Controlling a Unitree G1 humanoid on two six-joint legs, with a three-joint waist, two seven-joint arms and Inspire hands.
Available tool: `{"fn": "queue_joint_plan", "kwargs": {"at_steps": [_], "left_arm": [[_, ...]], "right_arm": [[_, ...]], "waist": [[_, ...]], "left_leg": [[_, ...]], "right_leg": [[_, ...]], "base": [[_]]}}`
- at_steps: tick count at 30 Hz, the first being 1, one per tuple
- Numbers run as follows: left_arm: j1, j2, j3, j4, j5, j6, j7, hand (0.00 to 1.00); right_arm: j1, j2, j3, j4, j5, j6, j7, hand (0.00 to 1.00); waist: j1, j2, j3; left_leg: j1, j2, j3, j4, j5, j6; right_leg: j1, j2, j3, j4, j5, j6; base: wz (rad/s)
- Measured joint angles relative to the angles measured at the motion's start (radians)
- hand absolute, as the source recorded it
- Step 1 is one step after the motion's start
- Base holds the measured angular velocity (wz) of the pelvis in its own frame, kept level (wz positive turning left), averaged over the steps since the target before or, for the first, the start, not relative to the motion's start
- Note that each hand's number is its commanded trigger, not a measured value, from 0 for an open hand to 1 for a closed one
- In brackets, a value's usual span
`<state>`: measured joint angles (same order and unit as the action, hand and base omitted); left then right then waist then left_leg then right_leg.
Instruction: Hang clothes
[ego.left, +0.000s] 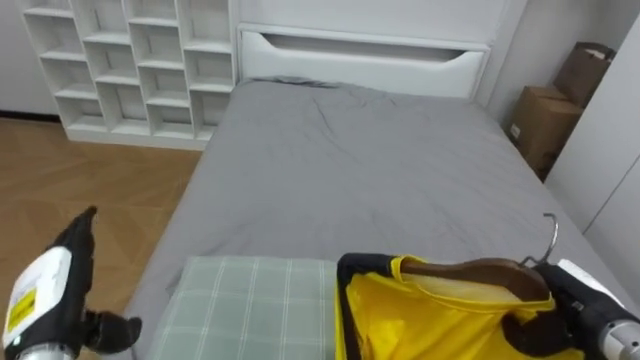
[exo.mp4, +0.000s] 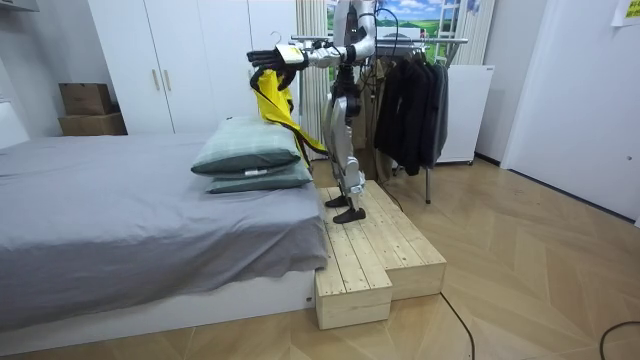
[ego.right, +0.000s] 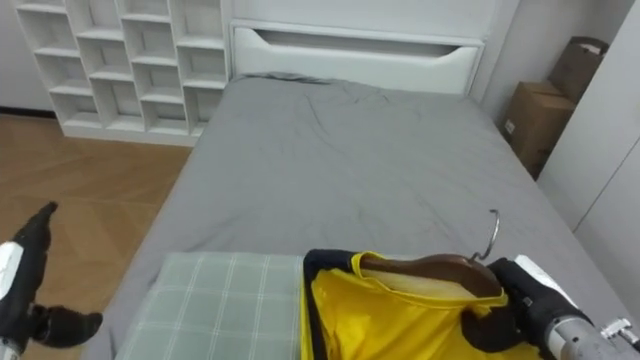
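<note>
A yellow garment (ego.left: 430, 320) with dark trim hangs on a brown wooden hanger (ego.left: 480, 272), whose metal hook (ego.left: 550, 235) points up. My right hand (ego.left: 530, 328) is curled round the hanger's right end, holding garment and hanger above the foot of the bed. In the room view the yellow garment (exo.mp4: 272, 100) dangles from my outstretched arm over the stacked pillows (exo.mp4: 245, 160). My left hand (ego.left: 108, 332) shows dark at the lower left, beside the bed and apart from the garment. A clothes rack (exo.mp4: 430, 42) with dark clothes stands behind me.
I stand on a wooden platform (exo.mp4: 380, 250) at the foot of the grey bed (ego.left: 350, 170). A green checked pillow (ego.left: 250, 300) lies below the garment. A white shelf unit (ego.left: 130, 65) stands at the far left, cardboard boxes (ego.left: 545, 120) at the far right.
</note>
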<state>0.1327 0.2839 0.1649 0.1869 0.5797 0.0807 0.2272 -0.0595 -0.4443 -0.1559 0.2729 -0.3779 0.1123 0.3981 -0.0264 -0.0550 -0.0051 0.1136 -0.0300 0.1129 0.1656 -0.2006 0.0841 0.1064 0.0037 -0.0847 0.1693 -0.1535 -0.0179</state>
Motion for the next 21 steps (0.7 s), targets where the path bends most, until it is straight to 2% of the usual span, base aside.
{"fn": "queue_joint_plan", "kwargs": {"at_steps": [3, 6, 11, 16, 19, 21], "left_arm": [[0.031, -0.008, 0.019, 0.077, -0.029, -0.002, 0.022, 0.0], [0.076, -0.036, 0.046, 0.161, -0.081, 0.001, 0.034, 0.0], [0.093, -0.043, 0.062, 0.411, -0.18, 0.001, 0.052, 0.0], [0.128, -0.047, 0.071, 0.594, -0.279, 0.003, 0.065, 0.0], [0.16, -0.074, 0.107, 0.623, -0.32, 0.007, 0.067, 0.0], [0.174, -0.072, 0.112, 0.713, -0.364, 0.005, 0.067, 0.0]], "right_arm": [[0.011, 0.0, -0.001, -0.06, -0.06, 0.016, 0.0, 1.0], [0.047, 0.0, -0.018, -0.133, -0.063, 0.02, -0.003, 1.0], [0.047, 0.001, -0.021, -0.142, -0.086, 0.024, -0.003, 1.0], [0.08, 0.005, -0.022, -0.216, -0.099, 0.07, -0.007, 1.0], [0.121, 0.007, -0.022, -0.284, -0.101, 0.096, -0.006, 1.0], [0.122, 0.01, -0.022, -0.303, -0.099, 0.101, -0.003, 1.0]], "waist": [[0.005, 0.005, -0.0017], [0.004, 0.005, -0.0018], [0.008, -0.002, 0.0013], [0.023, -0.002, 0.0034], [0.033, -0.003, 0.0032], [0.041, -0.001, 0.0035]], "left_leg": [[0.002, 0.001, 0.009, -0.003, 0.0, 0.0], [0.003, 0.001, 0.013, -0.003, 0.0, 0.0], [0.009, 0.001, 0.018, -0.007, 0.0, 0.0], [0.015, 0.002, 0.017, -0.017, -0.001, -0.001], [0.012, 0.002, 0.019, -0.022, -0.001, -0.001], [0.019, 0.002, 0.022, -0.022, -0.001, -0.001]], "right_leg": [[0.001, 0.001, 0.001, 0.0, 0.0, 0.0], [0.005, 0.001, 0.004, -0.001, 0.0, 0.0], [0.009, -0.001, 0.003, -0.001, -0.001, 0.001], [0.004, 0.0, 0.004, -0.001, -0.001, 0.001], [-0.003, 0.0, 0.004, 0.002, -0.001, 0.002], [0.005, 0.0, 0.006, 0.001, -0.001, 0.002]], "base": [[-0.08], [-0.04], [-0.02], [0.0], [0.0], [-0.02]]}}
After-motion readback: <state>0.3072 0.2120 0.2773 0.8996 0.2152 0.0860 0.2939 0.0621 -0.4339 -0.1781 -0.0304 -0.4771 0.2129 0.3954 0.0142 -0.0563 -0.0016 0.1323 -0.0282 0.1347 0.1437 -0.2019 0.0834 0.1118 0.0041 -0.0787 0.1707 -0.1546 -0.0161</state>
